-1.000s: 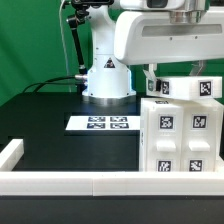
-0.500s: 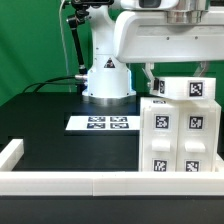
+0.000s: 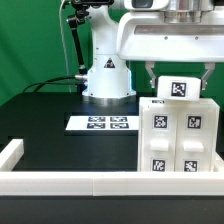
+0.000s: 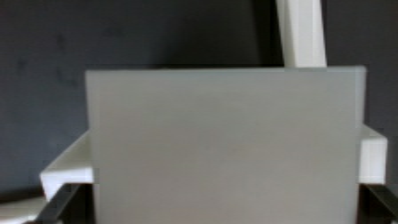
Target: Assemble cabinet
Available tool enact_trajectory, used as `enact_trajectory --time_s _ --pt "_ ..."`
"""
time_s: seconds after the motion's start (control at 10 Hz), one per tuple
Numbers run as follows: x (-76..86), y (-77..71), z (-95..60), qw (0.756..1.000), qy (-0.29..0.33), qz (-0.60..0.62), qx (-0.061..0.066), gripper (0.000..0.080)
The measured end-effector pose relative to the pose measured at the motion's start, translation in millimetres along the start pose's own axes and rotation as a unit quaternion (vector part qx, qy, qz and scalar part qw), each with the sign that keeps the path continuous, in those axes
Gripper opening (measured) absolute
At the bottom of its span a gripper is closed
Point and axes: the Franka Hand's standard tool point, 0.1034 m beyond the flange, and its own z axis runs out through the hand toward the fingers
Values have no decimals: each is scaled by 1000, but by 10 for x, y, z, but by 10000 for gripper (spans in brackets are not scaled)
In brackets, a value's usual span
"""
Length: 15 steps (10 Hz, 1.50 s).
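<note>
The black table (image 3: 45,120) carries everything, edged at the front by a long white rail (image 3: 90,182). On the exterior view's right stands the large hollow box (image 3: 180,140) of the cabinet, its tagged face toward the camera. The marker board (image 3: 102,123) lies flat near the arm's base. Above the box, the gripper (image 3: 179,78) points down, its fingers (image 3: 150,73) closed partway on the two sides of a small panel (image 3: 180,90) (the wrist view shows its plain face (image 4: 222,140) filling the gap between them). The panel's lower edge meets the box's top.
</note>
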Motion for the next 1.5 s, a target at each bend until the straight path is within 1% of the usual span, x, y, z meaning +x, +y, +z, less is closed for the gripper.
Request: enact_trajectory --time_s 0.3,0.6,0.8,1.0,1.2,1.4,1.5 --pt "-5 -14 0 997 0 78 0 563" --pt "-17 -39 0 987 0 159 1 563" --pt "-40 -91 -2 973 1 232 1 563" --pt "-54 -130 -7 964 1 266 1 563" --pt "-70 -153 -4 945 1 327 1 563" --pt "-75 -158 -1 941 0 338 1 563" --pt "-91 -152 -10 942 -2 336 1 668"
